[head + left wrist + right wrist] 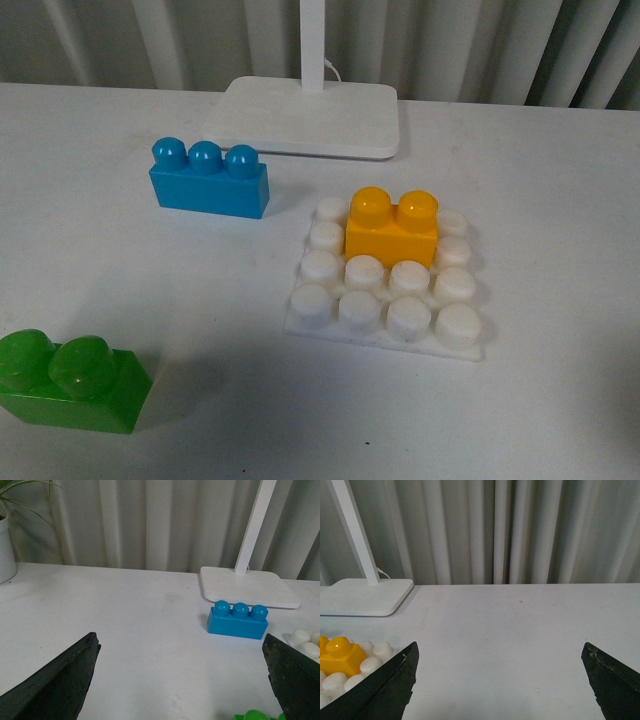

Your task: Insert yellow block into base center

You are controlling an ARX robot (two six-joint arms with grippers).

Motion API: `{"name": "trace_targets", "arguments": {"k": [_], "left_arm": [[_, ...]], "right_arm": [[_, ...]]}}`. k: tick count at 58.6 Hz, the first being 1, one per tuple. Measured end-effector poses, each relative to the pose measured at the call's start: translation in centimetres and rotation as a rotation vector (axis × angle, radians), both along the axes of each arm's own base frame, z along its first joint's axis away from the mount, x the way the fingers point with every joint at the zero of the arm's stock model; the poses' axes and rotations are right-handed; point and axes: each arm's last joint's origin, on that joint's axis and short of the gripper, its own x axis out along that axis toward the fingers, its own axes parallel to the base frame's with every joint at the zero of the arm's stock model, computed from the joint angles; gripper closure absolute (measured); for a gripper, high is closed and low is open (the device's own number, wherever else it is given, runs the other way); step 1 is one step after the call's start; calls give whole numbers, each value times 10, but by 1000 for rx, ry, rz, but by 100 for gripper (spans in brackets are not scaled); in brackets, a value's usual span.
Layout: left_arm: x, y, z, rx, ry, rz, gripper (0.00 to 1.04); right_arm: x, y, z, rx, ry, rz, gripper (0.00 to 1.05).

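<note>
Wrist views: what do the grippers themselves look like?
Only the finger ends show. The left gripper has two dark, near-black wedge-shaped fingers with a rough matte surface and worn, pale edges. The right gripper looks the same. No cables or markings are visible. Neither arm shows in the front view.

The block is seated on the base; a three-stud brick is placed left, a lamp foot behind.
</note>
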Motion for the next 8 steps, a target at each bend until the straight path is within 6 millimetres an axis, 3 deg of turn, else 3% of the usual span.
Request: {"name": "trace_targets", "arguments": {"k": [8], "left_arm": [[0,0,0,0,0,0,6]], "right_arm": [[0,0,0,0,0,0,9]]}}
